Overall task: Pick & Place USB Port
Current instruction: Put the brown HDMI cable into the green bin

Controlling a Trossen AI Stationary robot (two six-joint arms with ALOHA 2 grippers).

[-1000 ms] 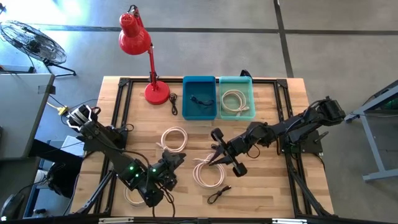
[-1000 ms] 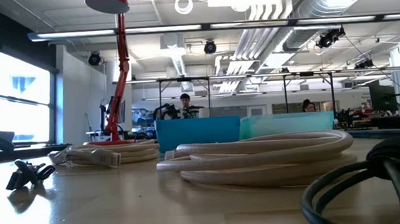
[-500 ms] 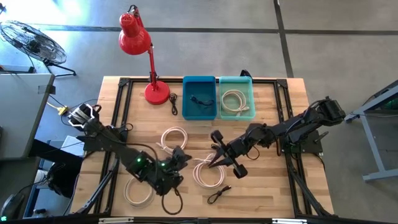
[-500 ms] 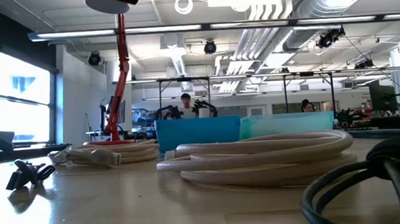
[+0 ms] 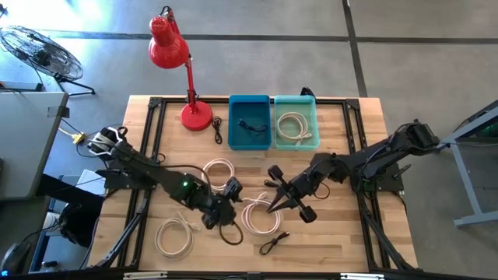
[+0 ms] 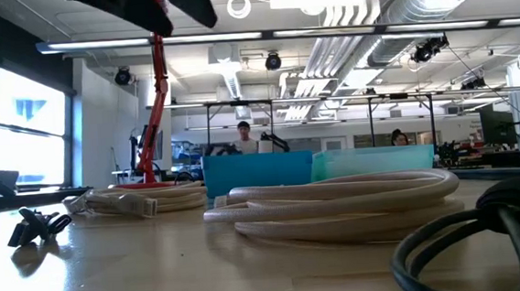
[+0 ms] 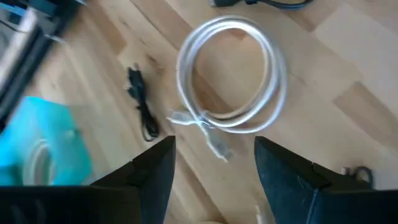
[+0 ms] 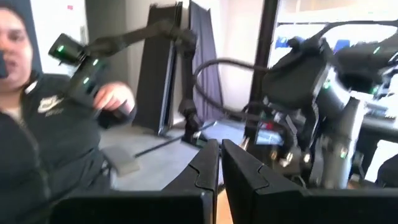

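Here, left gripper (image 5: 231,189) fingers (image 7: 155,168) spread above white cable (image 7: 233,78).

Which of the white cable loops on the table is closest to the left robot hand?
The middle white coil, lying just beside the left gripper. The other loops, one near the front-left corner and one toward the bins, lie farther off.

High view: evenly lit and sharp; the worktop (image 5: 327,225) shows only soft, short shadows beside the arms. Low view: daylight enters through windows (image 6: 15,121) at one side, with ceiling strip lights (image 6: 234,37) beyond; the nearest black cable (image 6: 486,231) is out of focus, and a dark blurred mass crosses the top edge. Left wrist view: bright, with motion blur smearing the white cable coil (image 7: 233,78) and the pale blue bin (image 7: 43,149). Right wrist view: soft throughout, the person (image 8: 43,137) blurred, bright glare behind.
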